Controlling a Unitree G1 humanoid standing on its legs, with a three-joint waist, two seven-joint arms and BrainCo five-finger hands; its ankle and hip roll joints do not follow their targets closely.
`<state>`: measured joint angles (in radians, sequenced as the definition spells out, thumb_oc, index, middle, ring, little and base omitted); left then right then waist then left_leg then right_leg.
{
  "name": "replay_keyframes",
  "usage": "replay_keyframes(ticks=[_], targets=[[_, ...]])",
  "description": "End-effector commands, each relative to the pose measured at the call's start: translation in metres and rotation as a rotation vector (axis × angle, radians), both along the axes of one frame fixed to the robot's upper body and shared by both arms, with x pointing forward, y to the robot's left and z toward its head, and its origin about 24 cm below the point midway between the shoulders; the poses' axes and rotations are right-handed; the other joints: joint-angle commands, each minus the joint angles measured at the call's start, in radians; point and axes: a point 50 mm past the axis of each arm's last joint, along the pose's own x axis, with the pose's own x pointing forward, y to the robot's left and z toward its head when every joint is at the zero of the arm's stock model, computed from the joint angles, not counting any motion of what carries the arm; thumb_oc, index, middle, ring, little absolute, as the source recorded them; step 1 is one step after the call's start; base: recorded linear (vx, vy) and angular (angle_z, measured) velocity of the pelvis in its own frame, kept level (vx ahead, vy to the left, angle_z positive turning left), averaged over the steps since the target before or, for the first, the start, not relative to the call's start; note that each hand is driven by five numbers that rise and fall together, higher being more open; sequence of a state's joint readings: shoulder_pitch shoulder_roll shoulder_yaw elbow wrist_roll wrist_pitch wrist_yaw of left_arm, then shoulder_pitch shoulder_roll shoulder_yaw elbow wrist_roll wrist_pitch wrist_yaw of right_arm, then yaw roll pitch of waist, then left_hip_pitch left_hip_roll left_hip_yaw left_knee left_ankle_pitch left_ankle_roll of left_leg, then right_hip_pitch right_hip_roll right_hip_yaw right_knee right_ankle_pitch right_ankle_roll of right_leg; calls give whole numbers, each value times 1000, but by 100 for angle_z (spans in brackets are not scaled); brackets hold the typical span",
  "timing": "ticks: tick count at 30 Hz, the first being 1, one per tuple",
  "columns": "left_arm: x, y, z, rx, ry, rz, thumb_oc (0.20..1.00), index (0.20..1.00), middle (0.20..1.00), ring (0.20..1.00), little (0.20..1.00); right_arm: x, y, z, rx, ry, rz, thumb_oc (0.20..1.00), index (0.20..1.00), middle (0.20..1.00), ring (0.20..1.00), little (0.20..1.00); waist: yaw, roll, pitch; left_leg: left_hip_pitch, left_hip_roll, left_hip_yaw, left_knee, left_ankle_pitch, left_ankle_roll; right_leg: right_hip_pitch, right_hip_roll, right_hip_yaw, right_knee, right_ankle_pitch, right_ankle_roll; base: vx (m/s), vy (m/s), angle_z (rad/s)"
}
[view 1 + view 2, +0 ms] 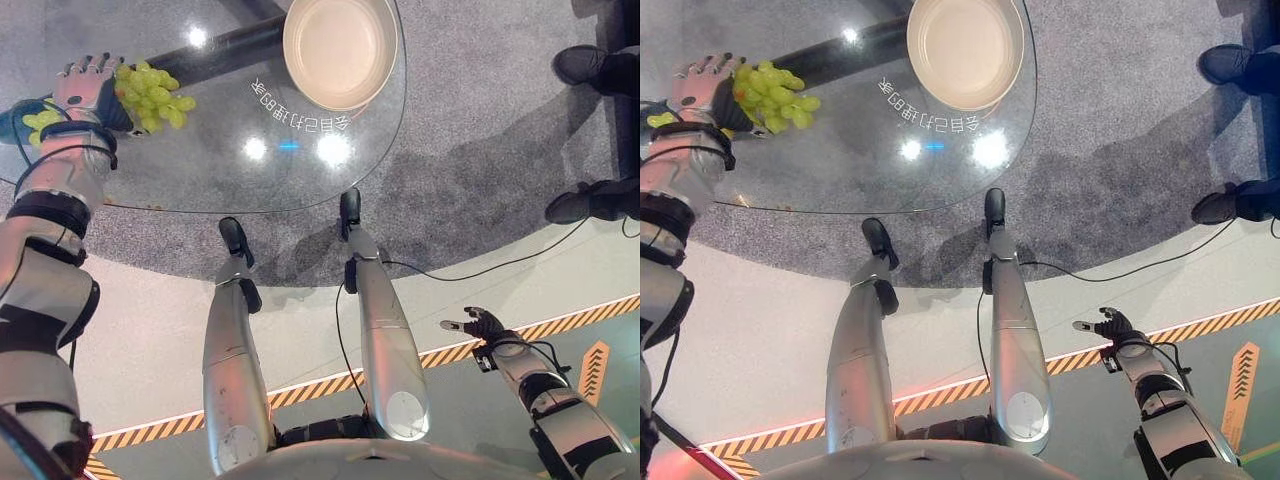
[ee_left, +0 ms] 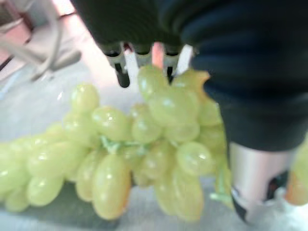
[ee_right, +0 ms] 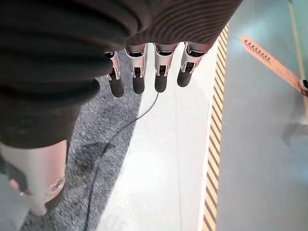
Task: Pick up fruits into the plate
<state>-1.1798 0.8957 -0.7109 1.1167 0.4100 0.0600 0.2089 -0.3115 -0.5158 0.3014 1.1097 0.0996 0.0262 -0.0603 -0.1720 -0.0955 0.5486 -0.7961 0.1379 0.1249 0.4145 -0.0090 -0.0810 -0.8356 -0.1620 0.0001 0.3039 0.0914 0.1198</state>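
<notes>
At about ten o'clock on the round glass table [image 1: 200, 170], the left hand [image 1: 85, 85] is open at a bunch of green grapes [image 1: 150, 97]. In the left wrist view its dark-tipped fingers [image 2: 122, 77] are spread at the top of the cluster [image 2: 139, 149] and the thumb [image 2: 252, 183] sits at its other side, and the bunch lies ungripped on the glass. A few more green grapes [image 1: 40, 120] show by the wrist at nine o'clock of the table, partly hidden by the arm. Further right, at roughly one o'clock on the table, stands the cream plate [image 1: 340, 50], with nothing on it, well apart from the grapes. White lettering [image 1: 300, 112] is printed on the glass just below the plate. At four o'clock of the scene, off the table and above the striped floor line [image 1: 560, 320], the right hand [image 1: 480, 325] hangs with fingers [image 3: 139, 79] straight and relaxed, holding nothing. A person's dark shoes [image 1: 590, 65] stand at the right edge.
</notes>
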Motion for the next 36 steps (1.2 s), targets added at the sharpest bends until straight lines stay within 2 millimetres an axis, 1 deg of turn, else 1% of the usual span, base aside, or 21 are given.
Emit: replay_keyframes(ticks=[1, 3, 5, 7, 11, 17, 19, 22, 26, 27, 28, 36], targets=[[-23, 42, -19, -28, 46, 182, 1000, 1000, 1000, 1000, 1000, -45, -39, -4, -66, 76, -102, 1000, 1000, 1000, 1000, 1000, -28, 27, -29, -33, -112, -11, 7, -52, 53, -6, 115, -4, 39, -50, -50, -14, -92, 0], [-26, 46, -15, -29, -24, 208, 1000, 1000, 1000, 1000, 1000, -48, -35, -8, -54, 86, -96, 1000, 1000, 1000, 1000, 1000, -25, 16, -29, -38, -110, -17, 8, -52, 54, -8, 118, -10, 39, -51, -50, -16, -85, 3], [-28, 49, -13, -44, -45, 236, 1000, 1000, 1000, 1000, 1000, -50, -31, -12, -41, 92, -88, 1000, 1000, 1000, 1000, 1000, -22, 9, -29, -40, -110, -22, 7, -53, 55, -7, 119, -15, 40, -52, -50, -8, -59, 6], [-29, 51, -16, -54, -46, 255, 1000, 1000, 1000, 1000, 1000, -50, -29, -13, -35, 91, -83, 1000, 1000, 1000, 1000, 1000, -20, 6, -29, -42, -110, -24, 8, -53, 55, -9, 120, -18, 40, -51, -49, -6, -48, 3], [-35, 59, -28, -58, 4, 313, 1000, 1000, 1000, 1000, 1000, -46, -24, -13, -28, 74, -77, 1000, 1000, 1000, 1000, 1000, -17, -5, -29, -48, -109, -32, 11, -52, 53, -10, 119, -26, 40, -48, -50, -1, -38, 5], [-39, 64, -40, -20, 110, 372, 1000, 1000, 1000, 1000, 1000, -38, -24, -9, -36, 53, -75, 1000, 1000, 1000, 1000, 1000, -16, -15, -29, -64, -110, -40, 13, -49, 53, -24, 124, -24, 43, -44, -51, -1, -6, 4], [-39, 65, -43, -13, 142, 386, 1000, 1000, 1000, 1000, 1000, -35, -23, -7, -37, 36, -73, 1000, 1000, 1000, 1000, 1000, -15, -22, -29, -74, -110, -45, 13, -49, 54, -32, 127, -25, 44, -42, -50, 0, 0, 0], [-40, 66, -47, 14, 163, 386, 1000, 1000, 1000, 1000, 1000, -32, -24, -4, -37, 14, -69, 1000, 1000, 1000, 1000, 1000, -15, -27, -29, -88, -110, -48, 17, -51, 55, -44, 127, -28, 46, -41, -50, 0, 0, 0], [-41, 66, -48, 8, 151, 379, 1000, 1000, 1000, 1000, 1000, -28, -22, -1, -36, 1, -57, 1000, 1000, 1000, 1000, 1000, -16, -31, -29, -101, -109, -49, 21, -51, 53, -55, 128, -29, 48, -38, -50, 0, 0, 0], [-40, 65, -48, -1, 134, 374, 310, 310, 310, 310, 310, -27, -22, 0, -40, -8, -53, 1000, 1000, 1000, 1000, 1000, -16, -33, -29, -104, -109, -50, 20, -51, 52, -58, 129, -28, 47, -38, -50, 0, 0, 0], [-40, 65, -48, -2, 129, 370, 200, 200, 200, 200, 200, -26, -22, 0, -41, -11, -52, 1000, 1000, 1000, 1000, 1000, -16, -33, -29, -105, -108, -50, 21, -51, 52, -58, 129, -28, 47, -38, -49, 0, 0, 0], [-40, 63, -51, 27, 121, 381, 200, 200, 200, 200, 200, -18, -19, 5, -49, -69, -55, 1000, 1000, 1000, 1000, 1000, -16, -48, -29, -95, -108, -51, 14, -52, 49, -42, 130, -33, 27, -31, -45, 0, -12, -3]])
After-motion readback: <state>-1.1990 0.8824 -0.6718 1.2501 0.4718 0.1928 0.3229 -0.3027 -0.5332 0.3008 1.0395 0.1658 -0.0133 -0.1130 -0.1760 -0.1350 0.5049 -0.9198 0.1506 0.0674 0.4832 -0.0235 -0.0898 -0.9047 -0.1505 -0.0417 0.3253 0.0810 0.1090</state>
